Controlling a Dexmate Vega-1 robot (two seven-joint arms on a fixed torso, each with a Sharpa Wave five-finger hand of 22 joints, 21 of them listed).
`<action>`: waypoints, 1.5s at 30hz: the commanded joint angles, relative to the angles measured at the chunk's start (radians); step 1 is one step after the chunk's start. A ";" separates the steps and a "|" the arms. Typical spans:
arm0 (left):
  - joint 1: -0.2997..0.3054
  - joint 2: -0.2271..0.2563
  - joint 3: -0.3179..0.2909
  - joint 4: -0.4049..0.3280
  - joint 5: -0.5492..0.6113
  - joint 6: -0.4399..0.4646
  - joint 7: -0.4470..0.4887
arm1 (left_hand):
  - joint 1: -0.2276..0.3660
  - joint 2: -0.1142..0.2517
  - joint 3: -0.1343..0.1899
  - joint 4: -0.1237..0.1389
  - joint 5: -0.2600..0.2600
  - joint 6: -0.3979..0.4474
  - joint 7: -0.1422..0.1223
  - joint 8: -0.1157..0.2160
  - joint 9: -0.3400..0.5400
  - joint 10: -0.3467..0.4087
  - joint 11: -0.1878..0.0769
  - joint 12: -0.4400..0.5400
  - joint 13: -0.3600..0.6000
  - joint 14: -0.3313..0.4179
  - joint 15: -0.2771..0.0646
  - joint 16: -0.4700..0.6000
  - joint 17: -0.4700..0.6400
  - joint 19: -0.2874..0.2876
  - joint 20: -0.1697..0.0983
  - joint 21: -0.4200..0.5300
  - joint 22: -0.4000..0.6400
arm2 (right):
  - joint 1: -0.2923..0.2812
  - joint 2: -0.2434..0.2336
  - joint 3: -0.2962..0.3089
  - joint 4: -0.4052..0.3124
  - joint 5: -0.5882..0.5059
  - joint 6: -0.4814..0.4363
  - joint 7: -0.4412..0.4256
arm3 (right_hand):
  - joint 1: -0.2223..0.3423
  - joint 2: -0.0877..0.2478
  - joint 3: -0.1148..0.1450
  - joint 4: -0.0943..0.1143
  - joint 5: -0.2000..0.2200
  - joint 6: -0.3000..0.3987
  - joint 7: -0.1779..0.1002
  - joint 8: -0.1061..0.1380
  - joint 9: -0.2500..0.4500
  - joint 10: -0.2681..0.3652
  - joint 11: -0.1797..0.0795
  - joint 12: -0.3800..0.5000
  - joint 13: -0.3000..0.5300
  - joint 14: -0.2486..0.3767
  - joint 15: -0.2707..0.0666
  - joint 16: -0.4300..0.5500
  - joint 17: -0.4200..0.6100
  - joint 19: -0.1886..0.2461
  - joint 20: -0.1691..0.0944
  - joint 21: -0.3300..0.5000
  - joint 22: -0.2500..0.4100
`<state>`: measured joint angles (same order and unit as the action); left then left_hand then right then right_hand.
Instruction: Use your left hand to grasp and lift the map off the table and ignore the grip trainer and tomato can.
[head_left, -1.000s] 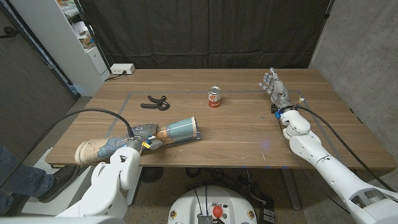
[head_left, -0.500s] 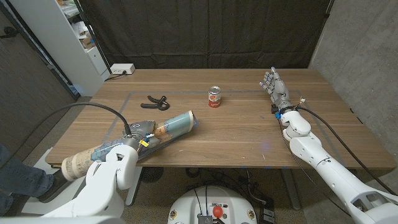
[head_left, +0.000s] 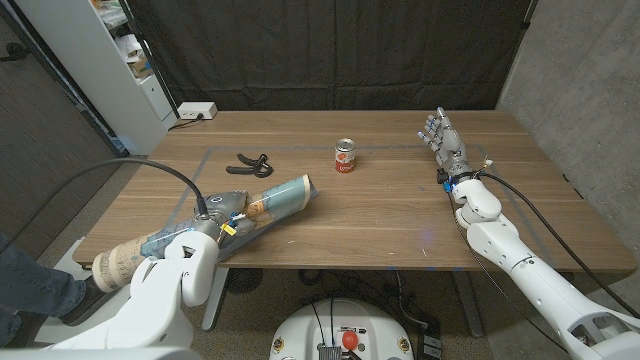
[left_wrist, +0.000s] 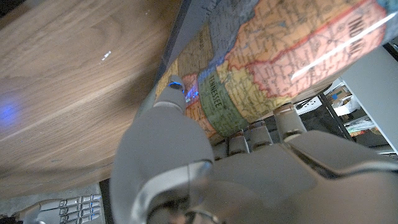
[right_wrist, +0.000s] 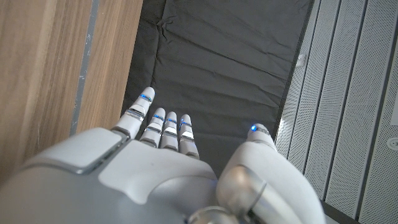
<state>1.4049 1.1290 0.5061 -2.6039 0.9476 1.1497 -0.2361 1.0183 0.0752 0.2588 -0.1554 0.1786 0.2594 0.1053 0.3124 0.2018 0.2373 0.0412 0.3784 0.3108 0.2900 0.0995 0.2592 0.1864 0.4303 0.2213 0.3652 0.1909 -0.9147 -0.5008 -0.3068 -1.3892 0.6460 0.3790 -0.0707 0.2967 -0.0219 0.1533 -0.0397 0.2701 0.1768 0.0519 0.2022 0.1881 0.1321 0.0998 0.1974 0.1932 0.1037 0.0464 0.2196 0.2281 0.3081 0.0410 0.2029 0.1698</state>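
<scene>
The rolled map (head_left: 283, 198), printed in blue and tan, hangs slanted over the table's front left, its far end raised and its near end past the table's edge. My left hand (head_left: 224, 215) grips it around the middle. In the left wrist view my left hand (left_wrist: 186, 155) has its fingers (left_wrist: 286, 118) wrapped around the map (left_wrist: 280, 56), thumb on the near side. The tomato can (head_left: 345, 156) stands upright at mid table. The black grip trainer (head_left: 250, 163) lies left of it. My right hand (head_left: 442, 136) stands open at the far right, fingers apart, holding nothing.
The wooden table (head_left: 380, 215) has thin taped lines on its top. A white power strip (head_left: 196, 111) sits at the back left corner. A white shelf unit (head_left: 125, 60) stands left of the table. A person's leg (head_left: 30, 285) shows at the lower left.
My left hand has raised the map off the table and turned its far end away from me, so its near end now hangs lower past the front edge. The right arm has stayed put.
</scene>
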 joint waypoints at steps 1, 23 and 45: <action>-0.001 0.060 -0.023 -0.030 -0.092 -0.013 0.071 | 0.007 0.000 -0.003 0.005 0.004 0.007 -0.002 0.000 0.003 0.007 -0.003 0.001 0.000 0.008 -0.004 0.000 0.000 0.007 -0.001 -0.006 0.003 | -0.009 -0.001 0.004 -0.010 0.000 0.004 -0.004 | -0.002 0.011 -0.007 0.000 0.005 0.005 0.003 -0.003 0.005 0.009 -0.002 0.003 0.001 0.008 -0.004 0.002 0.001 0.007 0.003 -0.002 0.002; -0.043 0.158 -0.114 -0.052 -0.341 -0.092 0.159 | 0.005 -0.004 -0.011 0.007 0.003 0.013 -0.008 -0.006 0.003 0.008 -0.011 -0.006 0.000 0.007 -0.008 -0.007 0.001 -0.008 -0.001 -0.019 0.001 | -0.002 0.004 0.010 -0.007 0.000 0.007 -0.015 | -0.002 0.012 -0.008 0.000 0.004 0.004 0.003 -0.003 0.005 0.008 0.000 0.002 0.001 0.009 -0.005 0.002 0.001 0.009 0.003 -0.003 0.002; -0.128 0.263 -0.142 -0.071 -0.535 -0.120 0.220 | 0.008 -0.002 -0.013 0.007 0.004 0.020 -0.009 -0.010 0.003 0.016 -0.012 -0.008 0.001 0.013 -0.012 -0.010 0.000 -0.013 -0.001 -0.027 0.000 | 0.027 0.021 0.010 0.024 -0.003 0.015 -0.020 | -0.001 0.013 -0.009 -0.002 0.004 0.006 0.003 -0.002 0.005 0.011 -0.001 0.003 0.001 0.015 -0.006 0.004 0.001 0.009 0.003 -0.005 0.002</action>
<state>1.3184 1.3450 0.3734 -2.6618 0.5092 1.0363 -0.0425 1.0180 0.0749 0.2508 -0.1475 0.1786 0.2700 0.0944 0.3048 0.2022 0.2478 0.0301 0.3735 0.3109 0.3006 0.0888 0.2507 0.1864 0.4188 0.2218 0.3397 0.1903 -0.9009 -0.4858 -0.2979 -1.3796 0.6442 0.3910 -0.0887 0.2835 -0.0087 0.1451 -0.0398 0.2701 0.1768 0.0519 0.2022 0.1881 0.1321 0.0998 0.1974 0.1930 0.1091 0.0408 0.2196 0.2282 0.3081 0.0410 0.2030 0.1697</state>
